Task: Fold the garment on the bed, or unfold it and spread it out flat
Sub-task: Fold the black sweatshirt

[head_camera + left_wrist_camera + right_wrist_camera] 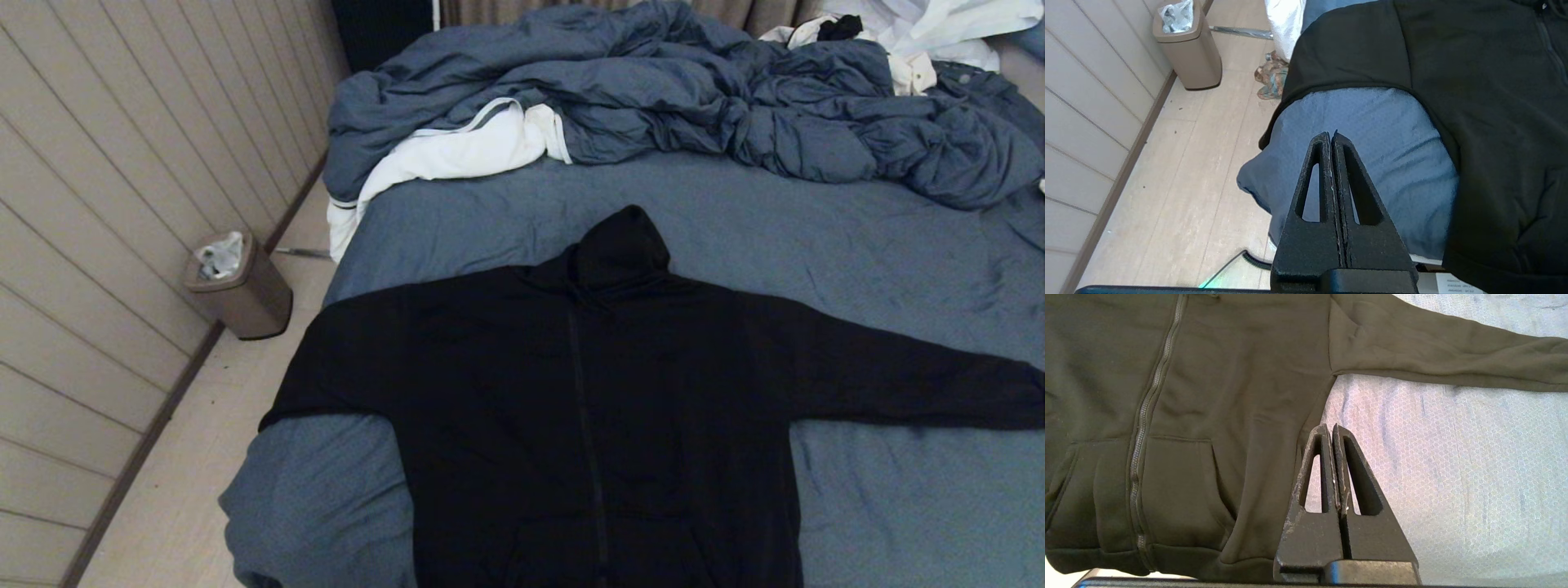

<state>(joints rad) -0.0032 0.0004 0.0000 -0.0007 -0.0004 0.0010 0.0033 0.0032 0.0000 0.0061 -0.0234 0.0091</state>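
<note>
The black hooded sweatshirt [588,392] lies spread flat, front up, on the blue-grey bed [898,261]; its hood points to the far side and its zipper runs down the middle. One sleeve stretches out to the right [914,376]; the other hangs over the bed's left edge [326,367]. Neither arm shows in the head view. My left gripper [1330,134] is shut and empty, held above the bed's near left corner [1363,134], beside the garment [1474,73]. My right gripper [1330,428] is shut and empty, above the bare sheet [1453,457], just beside the sweatshirt's side seam [1298,428].
A rumpled blue-grey duvet [653,90] with white lining is piled at the bed's far side, with white clothing [922,33] at the far right. A brown waste bin [241,290] stands on the floor by the panelled wall, left of the bed. A small crumpled item [1271,77] lies on the floor.
</note>
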